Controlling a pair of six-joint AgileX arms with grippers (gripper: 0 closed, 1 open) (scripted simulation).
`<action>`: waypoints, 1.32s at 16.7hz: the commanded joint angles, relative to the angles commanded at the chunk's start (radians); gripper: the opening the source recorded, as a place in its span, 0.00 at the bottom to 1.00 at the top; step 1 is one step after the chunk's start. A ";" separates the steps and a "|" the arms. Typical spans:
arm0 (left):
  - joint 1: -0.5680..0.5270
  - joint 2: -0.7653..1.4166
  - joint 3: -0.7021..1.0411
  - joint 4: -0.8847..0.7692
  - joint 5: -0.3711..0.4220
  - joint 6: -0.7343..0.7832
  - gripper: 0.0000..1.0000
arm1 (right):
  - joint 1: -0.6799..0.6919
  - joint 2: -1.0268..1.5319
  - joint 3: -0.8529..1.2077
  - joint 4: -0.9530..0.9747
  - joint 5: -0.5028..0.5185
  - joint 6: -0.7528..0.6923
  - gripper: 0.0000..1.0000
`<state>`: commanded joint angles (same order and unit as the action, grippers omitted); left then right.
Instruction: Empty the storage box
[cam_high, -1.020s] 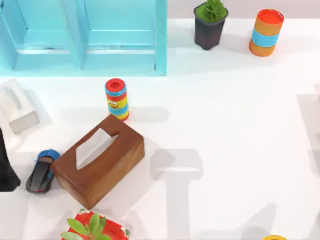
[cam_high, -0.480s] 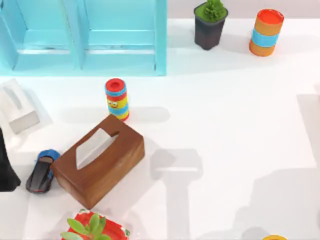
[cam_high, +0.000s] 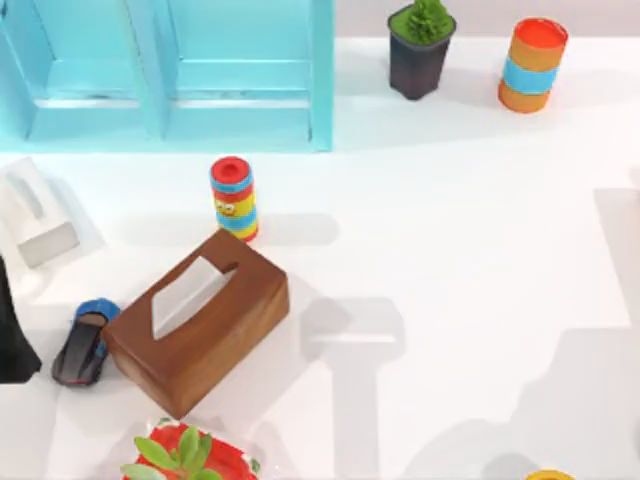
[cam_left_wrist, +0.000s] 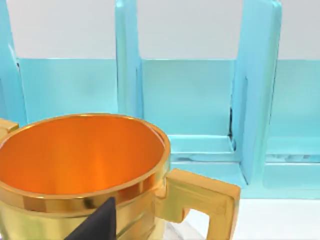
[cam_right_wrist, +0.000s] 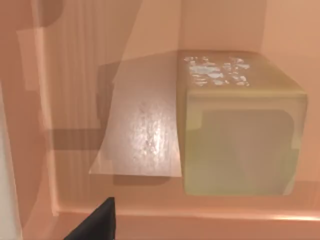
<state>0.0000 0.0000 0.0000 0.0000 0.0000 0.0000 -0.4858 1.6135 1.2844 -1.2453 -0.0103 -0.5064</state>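
In the right wrist view I look into the storage box (cam_right_wrist: 150, 30), which has pinkish walls and floor. A pale yellow-green block (cam_right_wrist: 240, 135) lies inside on a shiny sheet (cam_right_wrist: 142, 135). A dark part of my right gripper (cam_right_wrist: 95, 222) shows just above the box's near wall. In the left wrist view a gold mug (cam_left_wrist: 85, 170) with an orange inside and a square handle stands right in front of my left gripper (cam_left_wrist: 97, 222). My left arm (cam_high: 12, 335) sits at the table's far left edge.
A blue shelf (cam_high: 170, 75) stands at the back left. A wooden tissue box (cam_high: 195, 320), toy car (cam_high: 82, 345), striped cylinder (cam_high: 234, 198), white tissue box (cam_high: 35, 215), red-potted plant (cam_high: 185, 455), dark plant pot (cam_high: 420, 50) and stacked cups (cam_high: 532, 65) stand around.
The shadow at the table's bottom right has changed shape. Nothing on the table has moved, and the left arm has stayed put.
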 joint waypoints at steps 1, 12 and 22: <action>0.000 0.000 0.000 0.000 0.000 0.000 1.00 | 0.005 -0.003 -0.003 0.003 0.000 0.001 1.00; 0.000 0.000 0.000 0.000 0.000 0.000 1.00 | 0.007 0.099 -0.272 0.379 0.000 0.009 1.00; 0.000 0.000 0.000 0.000 0.000 0.000 1.00 | 0.008 0.110 -0.294 0.404 0.000 0.009 0.62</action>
<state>0.0000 0.0000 0.0000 0.0000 0.0000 0.0000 -0.4783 1.7232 0.9907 -0.8417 -0.0102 -0.4971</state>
